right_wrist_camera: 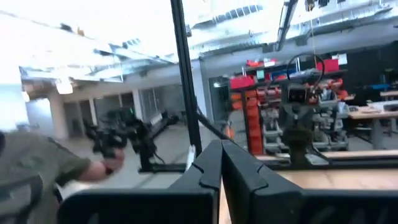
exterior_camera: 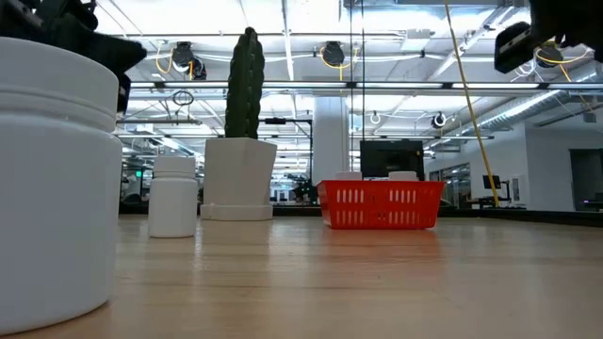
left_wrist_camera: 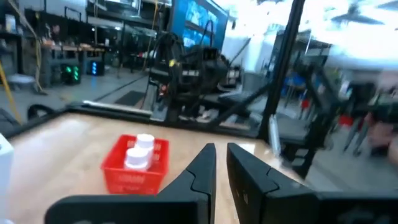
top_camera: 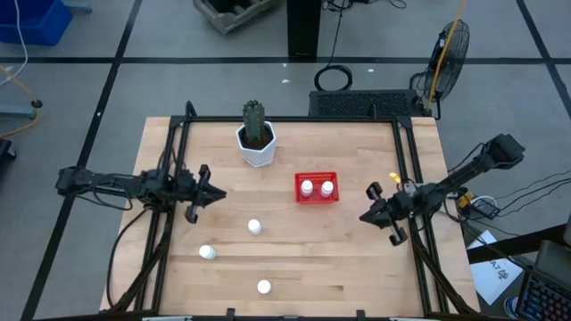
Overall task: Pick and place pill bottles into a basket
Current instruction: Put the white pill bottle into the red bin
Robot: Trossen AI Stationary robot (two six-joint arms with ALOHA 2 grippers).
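Two pill bottles (top_camera: 317, 188) are seen inside the red basket (top_camera: 317, 200), beside the cactus pot (top_camera: 257, 147). Three bottles are left on the table (top_camera: 357, 259): one mid-table (top_camera: 254, 226), one nearer the left arm (top_camera: 207, 252), one by the front edge (top_camera: 264, 286). The left gripper (top_camera: 207, 193) is held empty, jaws nearly closed (a narrow gap shows in its wrist view); the right gripper (top_camera: 379, 207) likewise. The mid-table bottle is judged the best next target: jaws should be opened wide first, then lowered squarely over the cap.
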